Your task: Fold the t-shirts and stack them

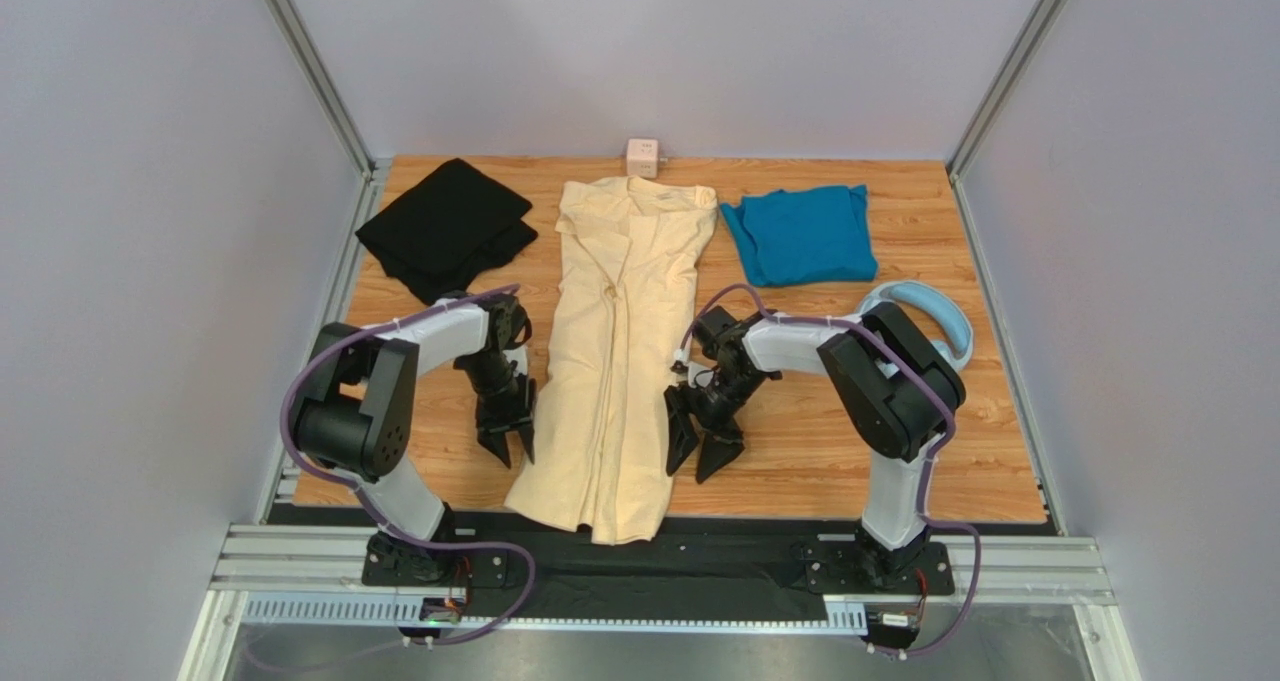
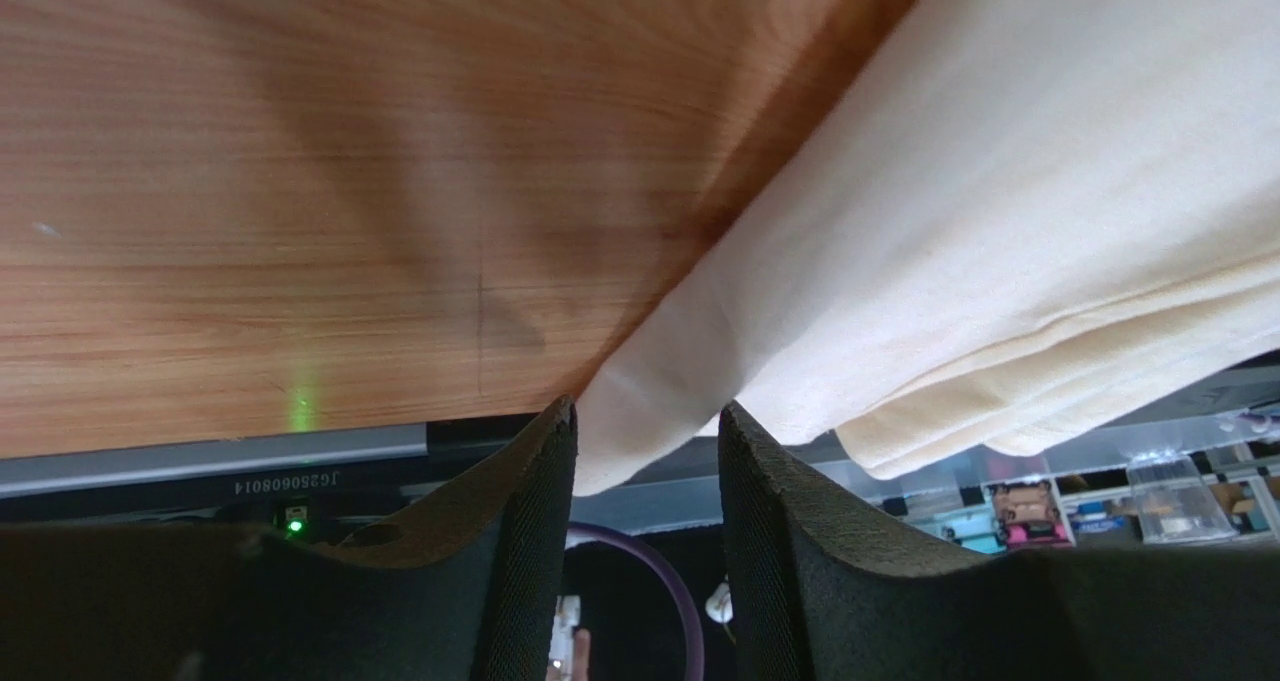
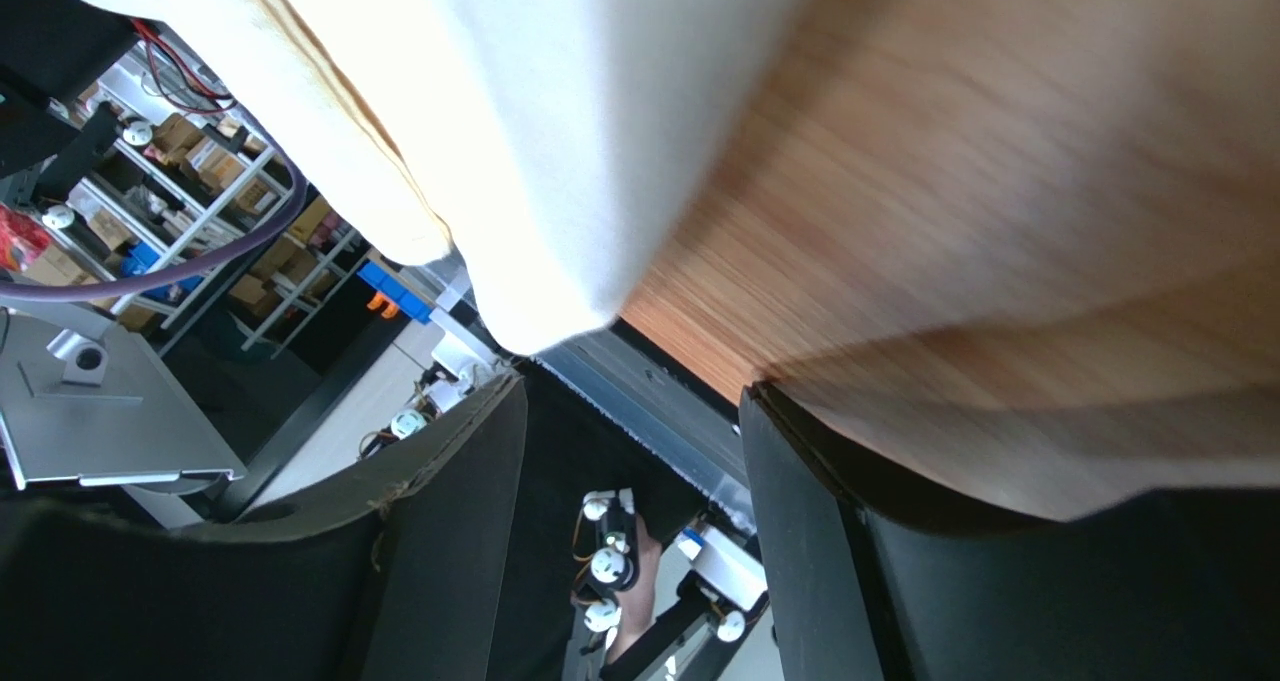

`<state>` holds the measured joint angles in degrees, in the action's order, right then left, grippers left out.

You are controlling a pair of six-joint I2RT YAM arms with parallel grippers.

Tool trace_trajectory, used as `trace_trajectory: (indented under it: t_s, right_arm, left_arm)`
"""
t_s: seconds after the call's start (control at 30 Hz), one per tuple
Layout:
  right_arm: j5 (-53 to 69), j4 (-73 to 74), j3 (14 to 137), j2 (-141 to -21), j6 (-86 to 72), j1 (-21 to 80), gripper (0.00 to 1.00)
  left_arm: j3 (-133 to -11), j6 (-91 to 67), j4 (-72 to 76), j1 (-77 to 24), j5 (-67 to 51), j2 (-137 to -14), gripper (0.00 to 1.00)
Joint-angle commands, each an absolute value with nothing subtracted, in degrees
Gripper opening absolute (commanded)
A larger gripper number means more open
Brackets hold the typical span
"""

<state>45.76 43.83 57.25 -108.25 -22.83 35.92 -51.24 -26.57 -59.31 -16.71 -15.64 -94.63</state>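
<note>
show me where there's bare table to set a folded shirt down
Freest: the table's near right, wood bordered by the right gripper and the right edge, partly under that arm. Crowded: black shirt, pink cube, teal shirt along the back; the left gripper flanks the cream shirt.

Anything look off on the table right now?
Cream shirt overhangs the table at its near edge and lies slightly slanted. Black shirt, far left, sits rotated diagonally, unlike the squarer teal shirt. Nothing spilled or damaged.
</note>
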Motion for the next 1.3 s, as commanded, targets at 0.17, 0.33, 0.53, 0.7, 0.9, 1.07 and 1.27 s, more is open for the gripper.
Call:
trace_trajectory:
  t_s: [0.17, 0.33, 0.53, 0.7, 0.9, 1.07, 1.27]
  right_arm:
    - [48.60, 38.51, 57.57, -111.44, -28.03, 43.32, 0.61]
    - [48.16, 36.83, 57.39, -113.03, -30.85, 47.62, 0.61]
    - [46.58, 35.95, 57.04, -112.59, -32.69, 50.36, 0.57]
    - [44.83, 35.95, 56.43, -111.10, -33.05, 50.36, 0.30]
    - [41.84, 41.91, 59.67, -109.07, -30.85, 50.36, 0.00]
    - [39.56, 49.73, 63.72, -105.21, -29.27, 49.75, 0.00]
    - [37.10, 56.32, 68.28, -99.23, -28.92, 47.38, 0.00]
  left_arm:
    - [-52.12, -22.42, -61.00, -15.56, -17.84, -98.69, 0.46]
    - [-52.38, -20.83, -60.38, -15.56, -19.25, -101.51, 0.46]
    - [-52.29, -19.78, -58.98, -15.47, -21.62, -104.85, 0.30]
    - [-52.21, -19.42, -58.71, -15.47, -22.76, -105.38, 0.02]
    - [-52.47, -19.51, -59.15, -15.47, -22.50, -103.28, 0.00]
    - [-52.91, -19.60, -61.26, -15.47, -23.11, -98.71, 0.00]
    - [-55.89, -21.00, -63.89, -15.47, -25.74, -92.29, 0.00]
